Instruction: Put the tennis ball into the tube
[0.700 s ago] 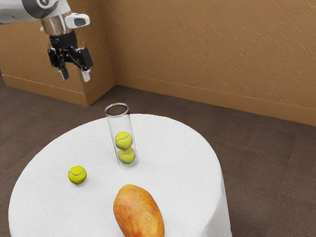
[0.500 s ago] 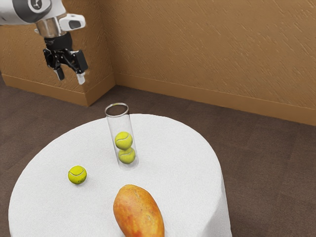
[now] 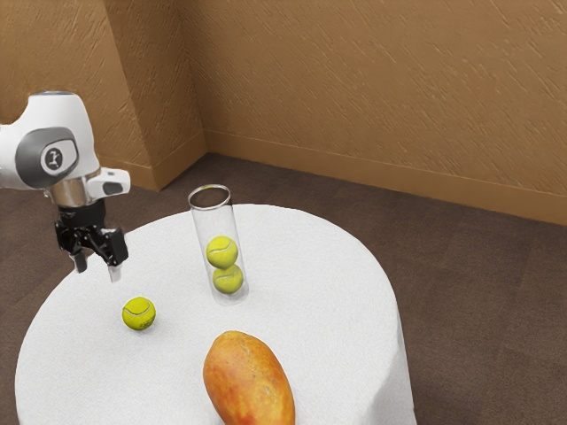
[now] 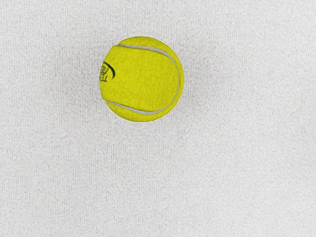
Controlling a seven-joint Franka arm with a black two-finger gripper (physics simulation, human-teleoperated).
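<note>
My black gripper (image 3: 97,269) is in the exterior view's left part, above the table and up to the left of the loose tennis ball (image 3: 139,313). Its fingers stand apart, open, with nothing between them. The loose yellow-green ball rests on the cloth; in the wrist view the tennis ball (image 4: 141,79) lies on white cloth, apart from the hand. A clear tube (image 3: 202,224) stands upright with its mouth uncovered, holding two balls, an upper ball (image 3: 222,252) on a lower ball (image 3: 228,281).
A large orange-yellow fruit (image 3: 249,381) lies near the front of the round table (image 3: 332,292), which has a white cloth. Brown textured walls (image 3: 372,88) stand behind it. The tube is taller than anything else on the table.
From above and behind the table, my gripper has come down a long way and a little toward the exterior view's left, closer to the loose ball. It has stayed open; ball, tube and fruit have not moved.
</note>
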